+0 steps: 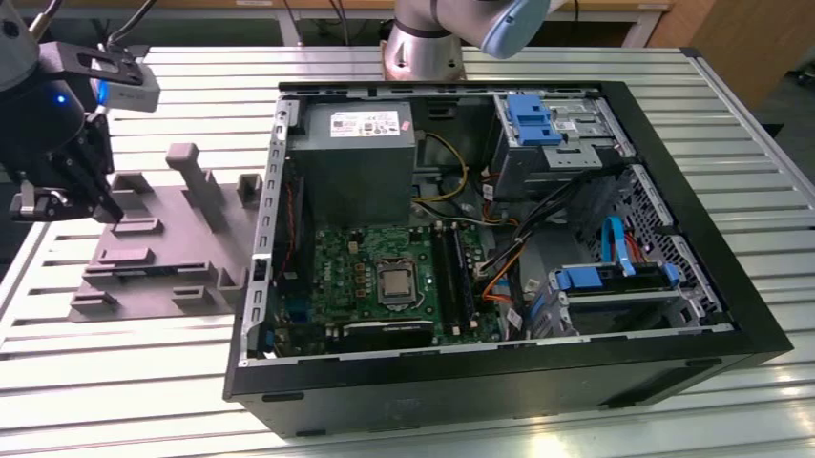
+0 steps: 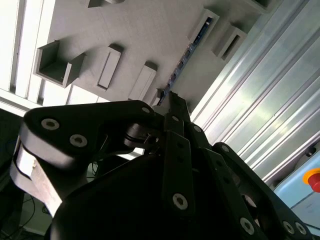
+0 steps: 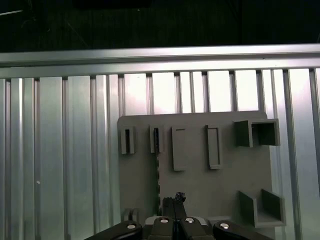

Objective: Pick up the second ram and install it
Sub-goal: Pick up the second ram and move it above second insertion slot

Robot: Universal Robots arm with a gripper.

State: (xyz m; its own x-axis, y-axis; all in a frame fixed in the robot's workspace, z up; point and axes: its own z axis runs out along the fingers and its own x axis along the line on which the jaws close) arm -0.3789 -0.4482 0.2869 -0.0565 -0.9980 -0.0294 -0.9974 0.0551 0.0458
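The second ram (image 3: pixel 157 170) stands on edge in a slot of the grey moulded holder (image 3: pixel 200 195), a thin dark strip. In the second wrist view the ram (image 2: pixel 182 57) runs along the holder (image 2: pixel 140 35) up to my fingertips. My gripper (image 3: pixel 173 201) hovers over the holder with its fingers pressed together, several centimetres above the near end of the ram; nothing shows between them. In the exterior view the gripper (image 1: pixel 64 200) hangs at the far left above the holder (image 1: pixel 166 258), well away from the open computer case (image 1: pixel 510 382).
The case lies open on the slatted aluminium table (image 1: pixel 140 382). Inside are the green motherboard (image 1: pixel 369 277) with long black slots (image 1: pixel 449 272), a silver power-supply box (image 1: pixel 357 153), blue drive brackets (image 1: pixel 535 119) and loose cables (image 1: pixel 503 272).
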